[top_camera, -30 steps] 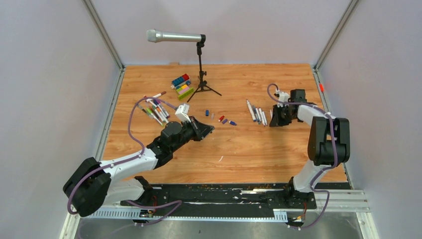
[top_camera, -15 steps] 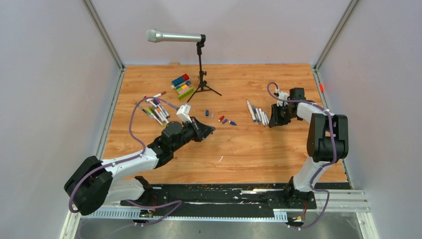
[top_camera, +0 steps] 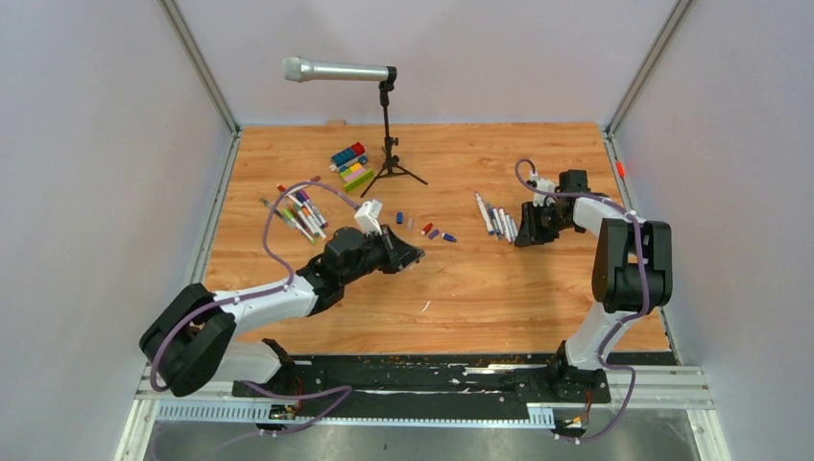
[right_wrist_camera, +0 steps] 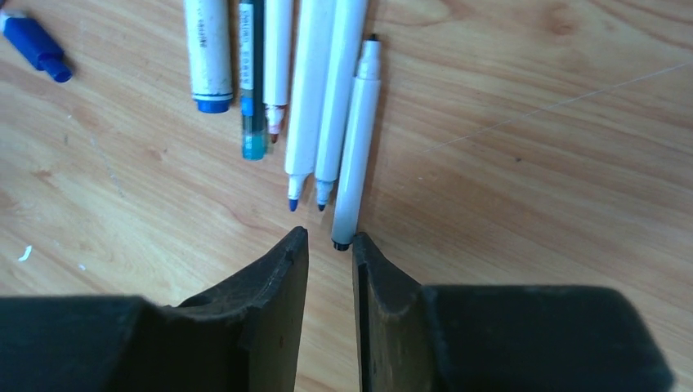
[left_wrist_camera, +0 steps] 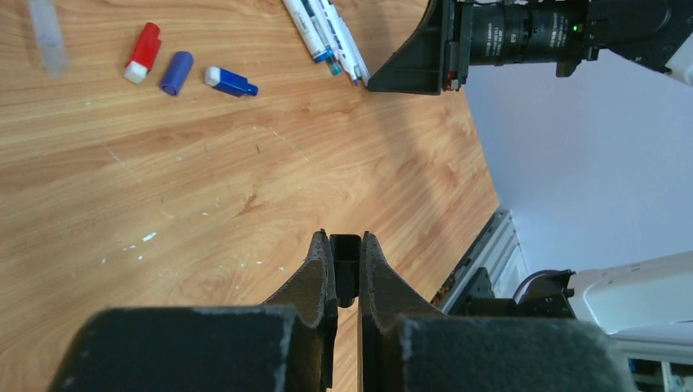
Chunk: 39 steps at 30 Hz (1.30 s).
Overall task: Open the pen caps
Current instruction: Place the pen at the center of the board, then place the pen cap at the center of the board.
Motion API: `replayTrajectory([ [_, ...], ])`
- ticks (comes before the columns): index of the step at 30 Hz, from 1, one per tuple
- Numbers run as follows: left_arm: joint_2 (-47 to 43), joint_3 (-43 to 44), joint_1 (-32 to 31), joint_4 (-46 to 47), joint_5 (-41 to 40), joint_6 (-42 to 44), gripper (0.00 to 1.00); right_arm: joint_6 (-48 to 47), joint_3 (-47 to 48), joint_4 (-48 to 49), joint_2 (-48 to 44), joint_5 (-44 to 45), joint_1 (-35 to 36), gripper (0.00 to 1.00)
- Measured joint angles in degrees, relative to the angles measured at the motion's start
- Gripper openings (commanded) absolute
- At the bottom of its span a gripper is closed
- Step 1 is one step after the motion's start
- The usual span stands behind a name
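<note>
— Caps nearest the arms?
— One black cap (left_wrist_camera: pixel 346 269), stubby, pinched in left gripper (left_wrist_camera: pixel 346 238) mid-table, jaws almost together on it. Beyond it, loose on the table (top_camera: pixel 461 288): red cap (left_wrist_camera: pixel 144 51), purple cap (left_wrist_camera: pixel 176 72), blue cap (left_wrist_camera: pixel 231 80), lying flat, near each other. Red and blue ones each show a white end.
— Right side?
— Right gripper (right_wrist_camera: pixel 330 238) low over the wood, narrow gap, nothing in it. One fingertip sits just beside the black end of a grey-white pen (right_wrist_camera: pixel 357 147); cannot tell whether it touches. That pen lies at the edge of a row of uncapped pens (right_wrist_camera: pixel 315 98), side by side, two showing bare blue tips toward the gripper.
— Capped ones?
— Pile of capped pens (top_camera: pixel 299 211) far left, coloured ends, well apart from both grippers. Farther back: toy blocks (top_camera: pixel 351 163), then microphone (top_camera: pixel 336 69) on black stand (top_camera: pixel 389 144).
</note>
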Motion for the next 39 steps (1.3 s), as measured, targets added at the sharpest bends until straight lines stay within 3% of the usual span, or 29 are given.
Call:
replayTrajectory([
  [10,10.60,14.75,-4.31,-12.68,0.42,2.45,0.12,-5.88,0.96,-6.05,-1.90,-7.43,-3.10,0.29],
  [24,37.51,44.76,-6.58,-39.39,-2.82,12.09,0.19,-9.27,0.94,-7.76,-6.95,-13.09,-5.42,0.31],
  [39,50.05,60.37,-6.67,-49.86,-3.72,15.98,0.27,-9.73,0.94,-8.61,-6.95,-15.02,-6.47,0.31],
])
